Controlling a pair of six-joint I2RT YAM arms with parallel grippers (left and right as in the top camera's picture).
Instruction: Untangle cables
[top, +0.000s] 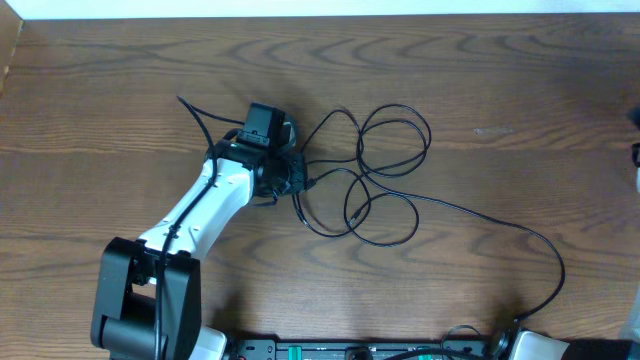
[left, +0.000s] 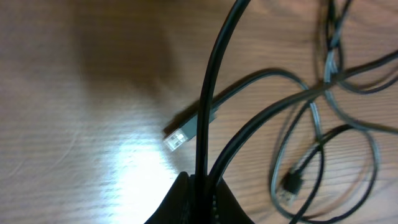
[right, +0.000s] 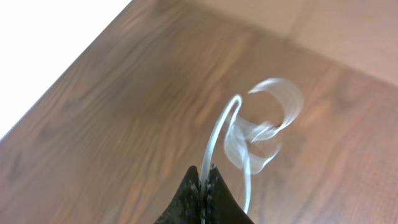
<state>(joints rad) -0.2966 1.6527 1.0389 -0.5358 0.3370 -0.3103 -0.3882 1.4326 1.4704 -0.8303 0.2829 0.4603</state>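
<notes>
Several thin black cables (top: 380, 170) lie looped and crossed on the wooden table (top: 500, 100) at the centre. My left gripper (top: 285, 165) is at the left side of the tangle. In the left wrist view it (left: 202, 182) is shut on black cables (left: 208, 112) that rise between its fingers. A grey cable with a clear plug (left: 177, 138) and a small dark plug (left: 292, 185) lie on the table beyond. In the right wrist view my right gripper (right: 204, 171) is shut on a white cable (right: 217, 134) held above the table; its blurred loops (right: 264, 130) hang ahead.
One long black cable (top: 545, 245) runs from the tangle to the table's front right. The left arm (top: 200, 215) crosses the front left. The table's far edge (top: 320, 18) meets a white surface. A dark part (top: 635, 150) shows at the right edge.
</notes>
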